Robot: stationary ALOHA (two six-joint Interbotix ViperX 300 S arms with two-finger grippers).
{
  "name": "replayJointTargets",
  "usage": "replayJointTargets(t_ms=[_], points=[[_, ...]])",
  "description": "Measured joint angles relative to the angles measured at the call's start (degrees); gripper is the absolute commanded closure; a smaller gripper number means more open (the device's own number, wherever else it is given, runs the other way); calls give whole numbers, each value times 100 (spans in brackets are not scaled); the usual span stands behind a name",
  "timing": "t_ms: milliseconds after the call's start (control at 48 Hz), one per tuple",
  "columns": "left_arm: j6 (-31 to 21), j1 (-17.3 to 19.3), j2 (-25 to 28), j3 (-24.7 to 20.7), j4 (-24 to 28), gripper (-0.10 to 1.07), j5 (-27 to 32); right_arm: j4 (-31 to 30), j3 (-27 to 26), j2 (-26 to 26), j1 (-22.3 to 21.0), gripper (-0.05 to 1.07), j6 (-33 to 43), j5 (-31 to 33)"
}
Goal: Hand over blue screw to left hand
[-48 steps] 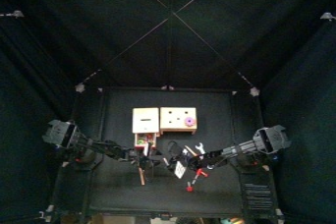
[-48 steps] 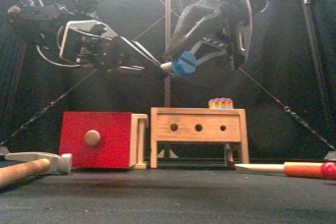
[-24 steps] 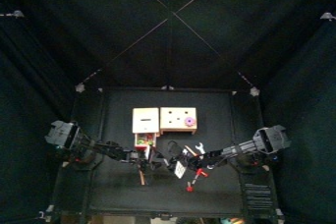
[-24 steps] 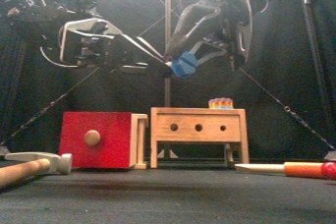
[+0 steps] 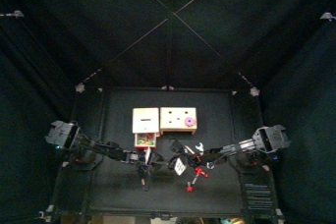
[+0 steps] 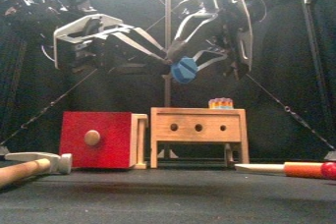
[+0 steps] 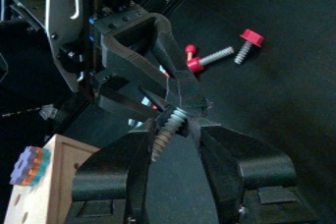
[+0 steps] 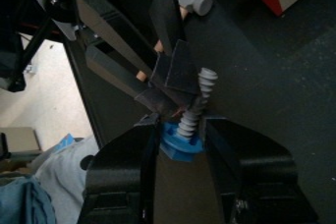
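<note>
Your blue plastic screw with the grey threaded stem (image 6: 184, 68) is up in the air above the table, in front of the plain wooden box with three round holes (image 6: 197, 127). Your right gripper (image 8: 183, 141) pinches the screw by its round blue head, with one jaw on each side, so that gripper is closed on it. The grey stem sticks out toward your left hand (image 6: 163, 52). The left hand's two jaws are spread wide, one on each side of the stem, and the tip of the stem (image 7: 167, 130) sits in the gap between them. You can't tell if they touch it yet. Under the arms, you can see an open drawer with a red front and a round knob (image 6: 102, 139) sitting just beside the plain wooden box. A small striped piece in many colours (image 6: 222, 102) rests on top of that box. On the black table (image 5: 223, 120) lie two red-headed screws with grey stems (image 7: 226, 53), near each other. At the front edge, a hammer with a wooden handle (image 6: 29, 167) lies on one side and a screwdriver with a red-and-tan handle (image 6: 305, 169) on the other.
</note>
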Motion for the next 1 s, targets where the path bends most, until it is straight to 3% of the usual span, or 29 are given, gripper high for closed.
replayJointTargets(t_ms=[333, 833, 1000], points=[[1081, -26, 70, 0, -378, 22, 0, 264, 18, 35, -79, 47, -9, -343], [3270, -53, 158, 9, -1740, 22, -62, 439, 62, 62, -114, 47, 0, -554], [3560, -53, 185, 9, -1978, 23, -70, 439, 70, 70, -123, 47, 0, -589]])
